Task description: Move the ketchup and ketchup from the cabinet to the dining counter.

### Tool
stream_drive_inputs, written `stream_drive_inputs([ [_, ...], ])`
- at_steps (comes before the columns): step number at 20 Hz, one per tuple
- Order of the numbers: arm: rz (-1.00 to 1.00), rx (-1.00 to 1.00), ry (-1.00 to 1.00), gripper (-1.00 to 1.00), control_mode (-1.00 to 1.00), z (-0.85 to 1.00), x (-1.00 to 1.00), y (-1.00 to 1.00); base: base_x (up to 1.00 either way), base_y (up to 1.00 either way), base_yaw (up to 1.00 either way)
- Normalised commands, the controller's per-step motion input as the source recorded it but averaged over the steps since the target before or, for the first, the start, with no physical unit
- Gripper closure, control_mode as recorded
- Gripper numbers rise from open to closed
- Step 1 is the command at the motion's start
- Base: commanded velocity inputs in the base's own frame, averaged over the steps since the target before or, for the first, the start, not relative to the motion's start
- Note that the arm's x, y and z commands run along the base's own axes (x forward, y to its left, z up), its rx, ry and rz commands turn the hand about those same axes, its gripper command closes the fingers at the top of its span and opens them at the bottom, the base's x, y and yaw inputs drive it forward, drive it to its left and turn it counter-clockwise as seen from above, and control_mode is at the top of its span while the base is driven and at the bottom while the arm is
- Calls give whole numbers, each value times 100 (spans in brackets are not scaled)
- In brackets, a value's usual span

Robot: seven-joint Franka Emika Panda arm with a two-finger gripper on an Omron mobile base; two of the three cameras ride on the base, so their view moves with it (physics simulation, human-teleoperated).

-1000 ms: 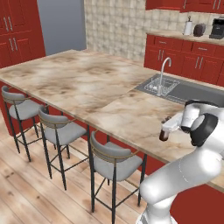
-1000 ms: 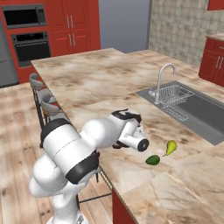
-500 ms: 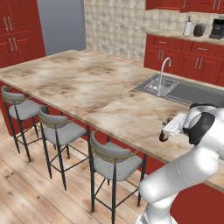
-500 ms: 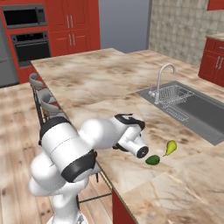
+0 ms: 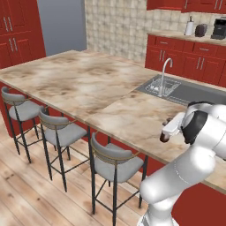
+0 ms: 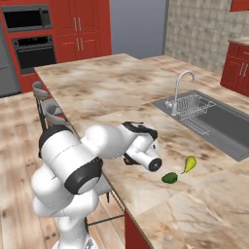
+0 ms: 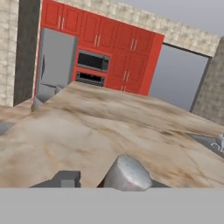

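Ketchup bottle (image 5: 165, 136): tilted, at the surface's near edge, right at the end effector, between its tips; dark body, its pale rounded top (image 7: 127, 173) close under the hand camera.
End effector (image 5: 168, 132): low over the surface, around the bottle; whether it pinches or has let go, I cannot tell.
Surface (image 5: 84, 84): the dining counter, marbled top stretching ahead of the end effector, sink (image 6: 214, 119) beyond and to one side.
Nearby: a yellow-green pear (image 6: 189, 163) and a dark green fruit (image 6: 169, 178) just past the end effector.
Progress: judged, one bottle has been brought to the surface, whether let go yet or not; the second remains to be fetched from the cabinet.
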Motion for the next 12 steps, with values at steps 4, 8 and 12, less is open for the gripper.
stream_drive_inputs([
  [4, -6, -10, 0, 100, -100, -29, -2, 28, 0, 0, 0],
  [8, -8, -13, 0, 100, -100, -32, -6, 29, 0, 0, 0],
  [12, -10, -4, 0, 100, -100, -26, -11, 11, 0, 0, 0],
])
